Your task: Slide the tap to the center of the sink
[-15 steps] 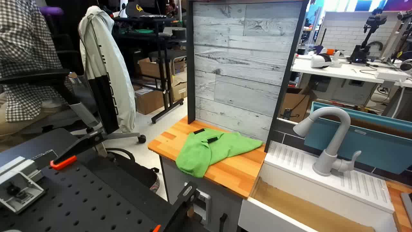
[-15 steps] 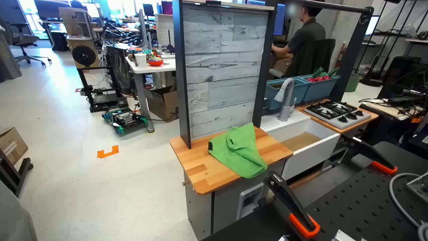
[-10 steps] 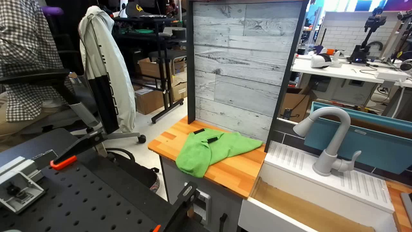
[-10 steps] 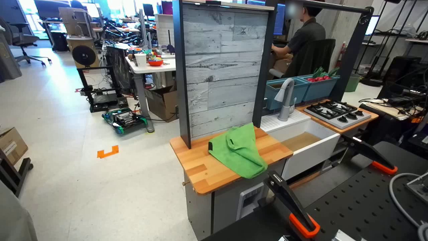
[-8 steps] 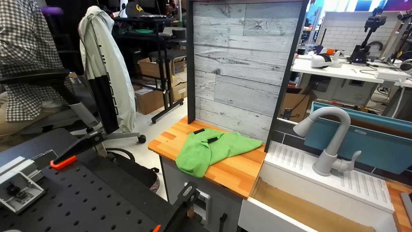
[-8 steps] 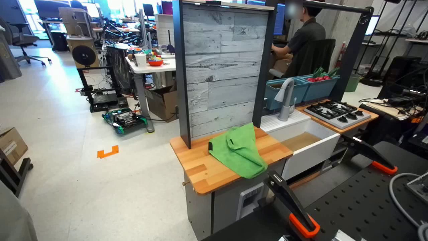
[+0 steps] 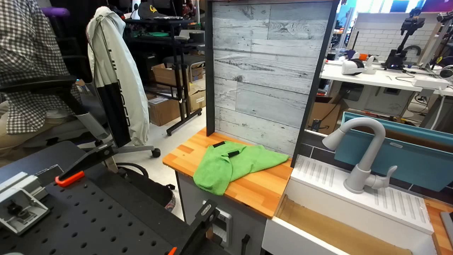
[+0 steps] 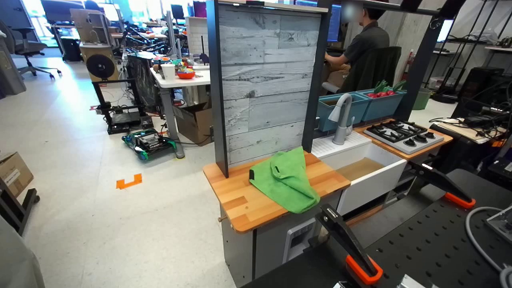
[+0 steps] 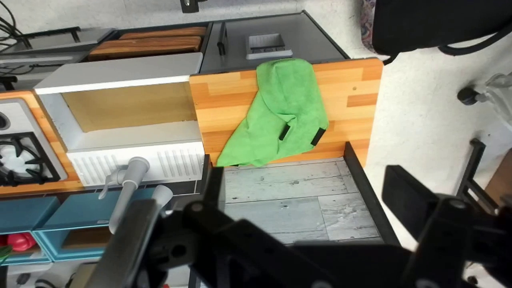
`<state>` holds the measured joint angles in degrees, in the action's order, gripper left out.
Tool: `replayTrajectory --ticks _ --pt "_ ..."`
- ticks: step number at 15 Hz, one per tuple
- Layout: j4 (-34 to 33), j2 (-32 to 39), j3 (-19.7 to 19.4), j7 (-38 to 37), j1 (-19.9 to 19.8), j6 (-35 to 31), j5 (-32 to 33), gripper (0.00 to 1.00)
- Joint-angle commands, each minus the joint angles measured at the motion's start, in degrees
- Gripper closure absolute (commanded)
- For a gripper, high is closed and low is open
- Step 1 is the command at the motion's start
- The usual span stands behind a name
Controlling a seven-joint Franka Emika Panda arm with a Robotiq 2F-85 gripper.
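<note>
Wrist view: the black two-fingered gripper (image 9: 305, 178) is seen released, its fingertips spread wide apart. Part of the light grey gooseneck tap (image 7: 371, 154) is overlapped there, along the line of sight, by one of the fingers; in both exterior views the tap is seen whole. It is stood upright about midway along the ridged rear ledge of the white rectangular sink (image 7: 339, 207), behind the tan-floored basin, its thick arched spout turned toward the grey wood-plank panel (image 7: 265, 71) and its curved lever set on the opposite side. Just behind the tap, a teal rectangular planter (image 7: 417, 166) is placed; in an exterior view, red vegetables with green leaves (image 8: 383, 94) are held in a second teal planter (image 8: 386, 107) beside it. A crumpled green cloth (image 8: 292, 188) with black patches is laid on the striped wooden countertop (image 8: 240, 192), and the sink is set between this countertop and a grey cooktop with black grates (image 8: 403, 136).
</note>
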<state>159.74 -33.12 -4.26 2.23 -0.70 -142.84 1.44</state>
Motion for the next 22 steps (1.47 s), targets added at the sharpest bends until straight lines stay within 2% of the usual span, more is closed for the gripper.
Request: replayTrajectory --ticks 1,5,10,15,22 --pt "-3.80 9.97 0.79 -3.55 -1.36 -7.53 -1.34 0.00" --pt "-10.09 21.76 0.63 -7.73 -2.64 -12.72 -2.02 0.00" --pt "-24.94 36.51 -0.83 -12.49 -4.67 -9.39 -3.59 0.00" --pt "-41.13 52.87 -1.92 -16.48 -5.54 -6.96 -8.45 0.00" --pt "-57.49 67.76 -2.57 -20.24 -8.38 -2.39 -14.14 0.00"
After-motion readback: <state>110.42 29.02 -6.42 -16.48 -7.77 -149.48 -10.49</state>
